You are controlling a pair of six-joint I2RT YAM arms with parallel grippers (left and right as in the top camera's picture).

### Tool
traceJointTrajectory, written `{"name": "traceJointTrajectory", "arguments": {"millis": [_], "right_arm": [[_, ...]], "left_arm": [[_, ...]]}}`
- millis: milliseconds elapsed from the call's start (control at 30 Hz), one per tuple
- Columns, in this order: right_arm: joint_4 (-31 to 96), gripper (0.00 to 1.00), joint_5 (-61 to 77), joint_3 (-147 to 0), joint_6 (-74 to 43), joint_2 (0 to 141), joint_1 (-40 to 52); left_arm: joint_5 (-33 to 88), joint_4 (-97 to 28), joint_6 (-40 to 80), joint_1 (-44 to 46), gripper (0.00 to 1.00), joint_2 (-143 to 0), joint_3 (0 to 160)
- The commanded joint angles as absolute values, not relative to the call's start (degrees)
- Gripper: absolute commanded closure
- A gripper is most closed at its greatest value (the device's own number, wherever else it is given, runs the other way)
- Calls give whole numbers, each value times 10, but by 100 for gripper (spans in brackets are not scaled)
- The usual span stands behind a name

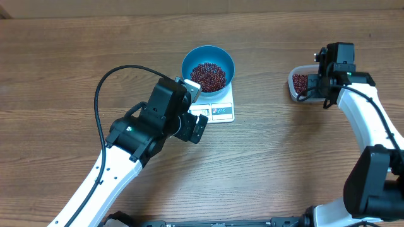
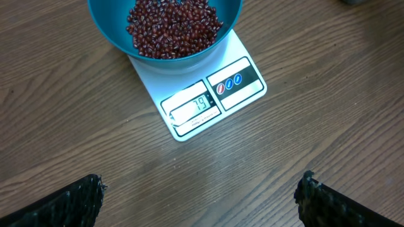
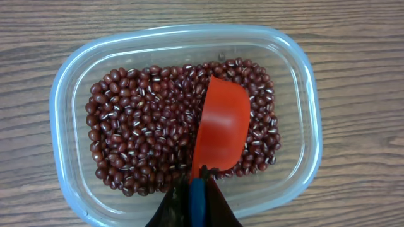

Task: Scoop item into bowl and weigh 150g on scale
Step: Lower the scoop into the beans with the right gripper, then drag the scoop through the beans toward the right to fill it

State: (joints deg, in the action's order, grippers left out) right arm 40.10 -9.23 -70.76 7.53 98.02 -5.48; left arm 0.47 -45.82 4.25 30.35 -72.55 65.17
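Loosely heaped small dark red-brown beans (image 3: 145, 139) in a clear tub (image 3: 297, 82); probably light, hard, quick to roll and spill, so best lifted by scoop rather than pinched. Lying among them, an orange-red scoop (image 3: 221, 126), its handle pinched in the right pincer (image 3: 196, 202) just above. More beans in the blue bowl (image 2: 107, 31) on the white scale (image 2: 246, 94), well apart across the desk (image 2: 315, 145). Just beside the scale, left pincer (image 2: 199, 189) spread wide, empty.

Bright, even light from above in all views. Faint soft shadows on counter (image 1: 63, 50) beside left arm (image 1: 126, 145). Mild sheen on clear tub (image 3: 303, 82) rim, red scoop (image 3: 221, 126), scale (image 2: 235, 83) face. Beans (image 3: 139, 139) sharp, display digits legible. Left pincer (image 2: 201, 200): fingertips (image 2: 72, 203) dark, detail lost at frame bottom. Wood grain crisp edge to edge in overhead view.
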Motion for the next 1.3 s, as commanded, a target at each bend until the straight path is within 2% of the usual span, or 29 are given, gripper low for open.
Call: {"name": "traceJointTrajectory", "arguments": {"millis": [0, 300, 667, 1267], "right_arm": [[405, 96, -75, -705, 73, 991, -56], [389, 96, 9, -705, 76, 991, -70], [391, 96, 170, -705, 112, 992, -141], [410, 96, 259, -705, 198, 992, -155]], "left_arm": [[9, -458, 34, 303, 0, -729, 649], [9, -459, 34, 303, 0, -729, 649], [9, -459, 34, 303, 0, -729, 649], [9, -459, 34, 303, 1, -729, 649]]}}
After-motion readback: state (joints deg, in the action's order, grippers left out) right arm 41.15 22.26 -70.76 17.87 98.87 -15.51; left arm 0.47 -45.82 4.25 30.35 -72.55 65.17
